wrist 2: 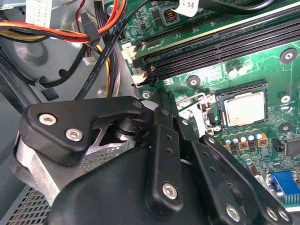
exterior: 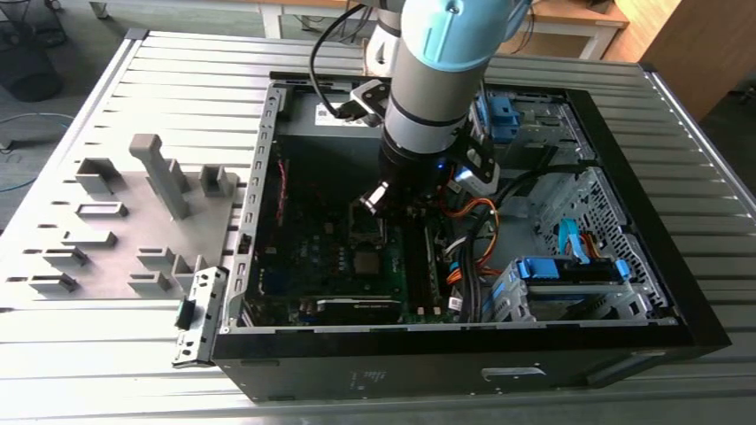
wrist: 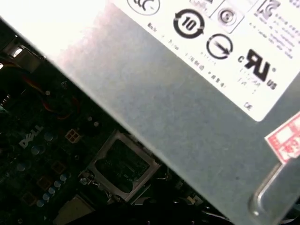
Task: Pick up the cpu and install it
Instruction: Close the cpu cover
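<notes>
An open computer case lies flat on a slatted metal table, seen from above in the exterior view. Grey plastic blocks stand on the table at the exterior view's left, well apart from the work. A robot arm with a pale blue joint comes down from the top into the case, its black gripper just above the green board. The cpu (a small silvery square) lies flat in its socket on the board, just beside the gripper and apart from it. In the second wrist view the gripper fills the foreground with its black links, and the cpu sits inside the socket's dark frame, uncovered. A bright metal plate lies between the gripper's tip and the cpu. Long black slots run beside the socket, and red, orange and black cables bunch at the case wall. The jaws are closed and grip nothing. In the first wrist view a grey power supply with printed labels hangs over the dim board.
</notes>
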